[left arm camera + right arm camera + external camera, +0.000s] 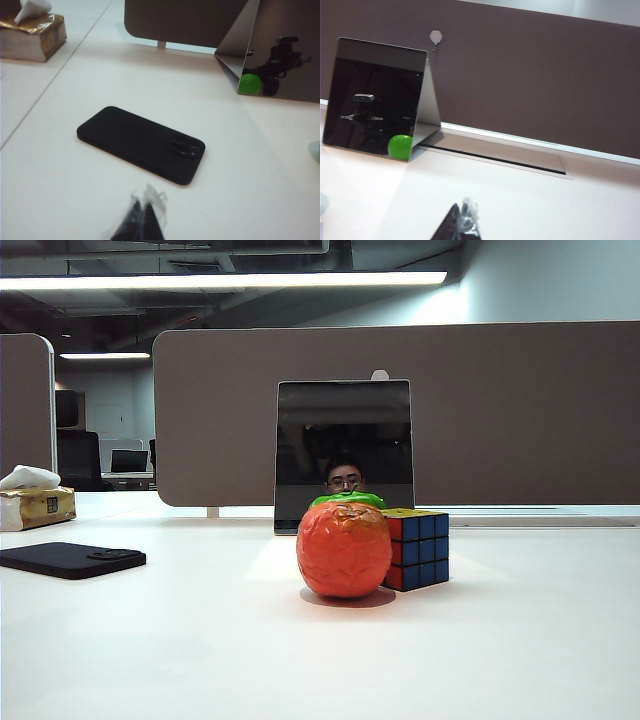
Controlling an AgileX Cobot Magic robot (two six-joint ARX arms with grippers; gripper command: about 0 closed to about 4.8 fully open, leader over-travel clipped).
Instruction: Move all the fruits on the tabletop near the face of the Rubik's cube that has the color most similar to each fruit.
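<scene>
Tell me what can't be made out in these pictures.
- Green apple: exterior view, mostly hidden behind the orange fruit.
- Rubik's cube: its green face is not visible.
- Left gripper and right gripper: cut off by their wrist views' edges, blurred; though both are shut.

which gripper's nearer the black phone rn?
Left. The left gripper hovers just short of the black phone; the right gripper faces the mirror, with no phone in its view.
</scene>
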